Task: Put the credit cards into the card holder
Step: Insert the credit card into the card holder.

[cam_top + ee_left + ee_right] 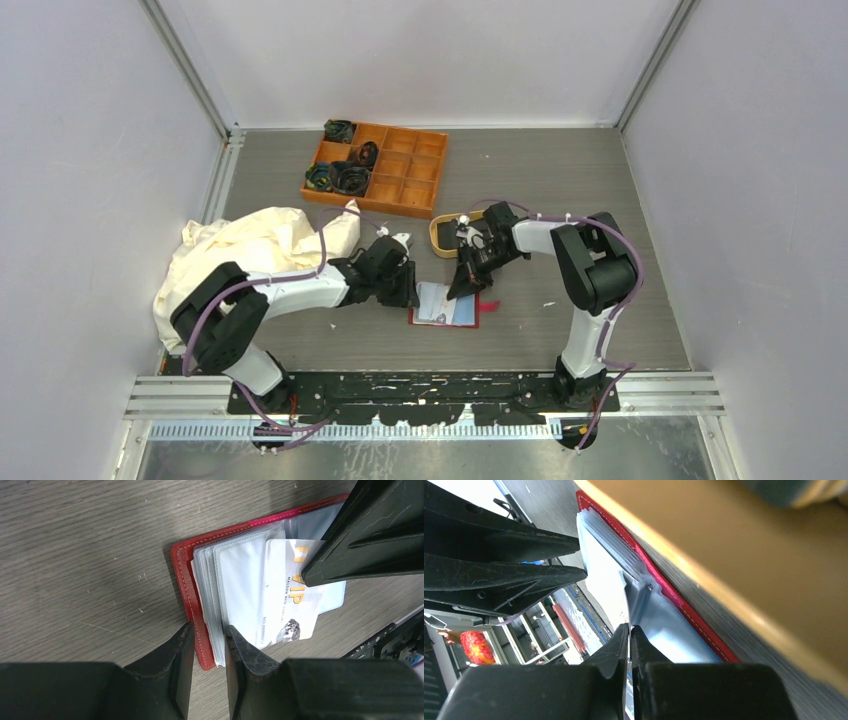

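The red card holder lies open on the table, its clear pockets facing up. My left gripper is partly open at its left edge; in the left wrist view the gripper's fingers stand apart at the red cover and the pocket stack. My right gripper is shut on a white credit card printed VIP, which lies partly inside a pocket. In the right wrist view the gripper clamps the card's thin edge above the card holder. No black cards show.
A tan oval tray lies just behind the right gripper and fills the upper right of the right wrist view. An orange compartment box stands at the back. A cream cloth is bunched at the left.
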